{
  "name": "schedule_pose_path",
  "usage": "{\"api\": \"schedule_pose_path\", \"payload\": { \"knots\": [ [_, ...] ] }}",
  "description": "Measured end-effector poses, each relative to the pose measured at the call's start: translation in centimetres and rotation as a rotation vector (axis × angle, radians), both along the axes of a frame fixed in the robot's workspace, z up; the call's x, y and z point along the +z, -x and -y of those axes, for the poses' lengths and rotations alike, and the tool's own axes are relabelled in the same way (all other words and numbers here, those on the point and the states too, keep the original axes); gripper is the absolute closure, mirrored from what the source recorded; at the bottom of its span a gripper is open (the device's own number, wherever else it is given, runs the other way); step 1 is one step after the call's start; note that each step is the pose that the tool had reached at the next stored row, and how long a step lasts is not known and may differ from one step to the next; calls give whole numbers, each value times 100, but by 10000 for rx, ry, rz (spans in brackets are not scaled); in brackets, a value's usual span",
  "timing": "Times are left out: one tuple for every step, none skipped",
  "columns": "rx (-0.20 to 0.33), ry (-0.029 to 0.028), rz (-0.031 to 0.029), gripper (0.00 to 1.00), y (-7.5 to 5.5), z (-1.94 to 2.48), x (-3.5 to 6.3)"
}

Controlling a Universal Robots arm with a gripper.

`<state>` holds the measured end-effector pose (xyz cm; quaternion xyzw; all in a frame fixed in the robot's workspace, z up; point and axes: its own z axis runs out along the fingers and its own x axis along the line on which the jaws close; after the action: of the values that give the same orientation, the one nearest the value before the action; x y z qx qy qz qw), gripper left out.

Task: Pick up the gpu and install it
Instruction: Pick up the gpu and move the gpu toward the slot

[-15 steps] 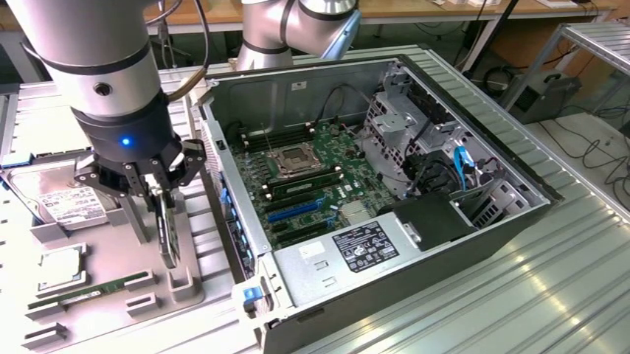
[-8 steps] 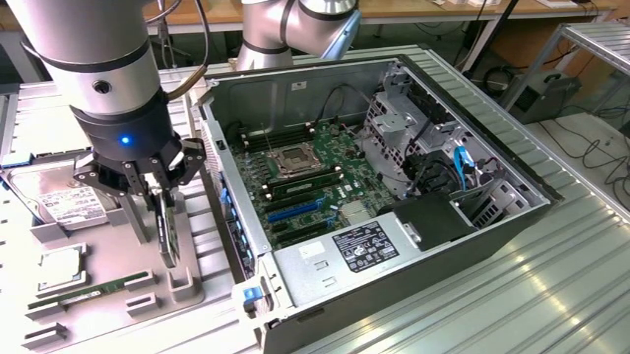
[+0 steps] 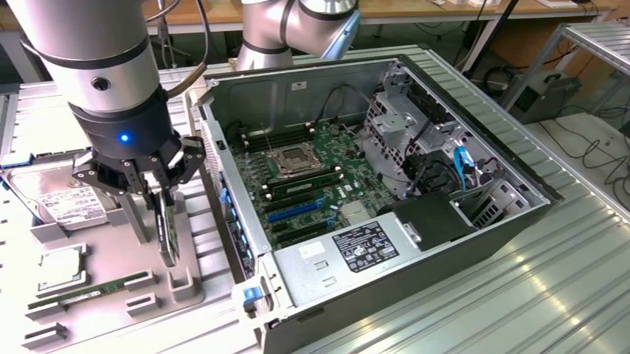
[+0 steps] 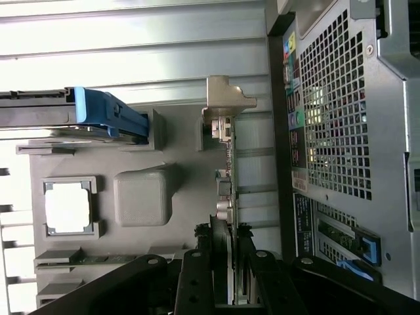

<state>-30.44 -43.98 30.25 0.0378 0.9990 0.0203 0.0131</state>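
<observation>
Your half-closed gripper [image 3: 156, 212] clamps the thin dark circuit-board gpu [image 3: 167, 245], which hangs on edge with its long axis parallel to the grey metal computer case [image 3: 295, 287].

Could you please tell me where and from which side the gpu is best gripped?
Probably by its upper long edge, pinching the two flat faces, coming straight down from above: the gpu hangs on edge in the gripper, so that edge points up.

The big round silver-grey metal arm [image 3: 94, 51] is wearing a black collar [image 3: 99, 125] near its end, where a small blue light [image 3: 123, 137] is glowing. Little silver screws [image 4: 256, 254] are shining on the black metal gripper [image 3: 158, 230].
</observation>
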Motion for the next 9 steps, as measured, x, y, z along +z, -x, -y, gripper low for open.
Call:
{"api": "schedule_pose_path", "payload": {
  "knots": [
    [0,0,0,73,0,0,3],
    [0,0,1,73,0,0,7],
    [0,-1,1,73,0,-1,9],
    [0,-1,1,73,0,-1,12],
    [-1,0,0,73,0,-1,15],
    [0,0,0,73,0,-1,19],
    [0,0,0,73,0,-1,22],
    [0,0,0,73,0,-1,25],
    [0,0,1,73,0,-1,28]
  ]
}}
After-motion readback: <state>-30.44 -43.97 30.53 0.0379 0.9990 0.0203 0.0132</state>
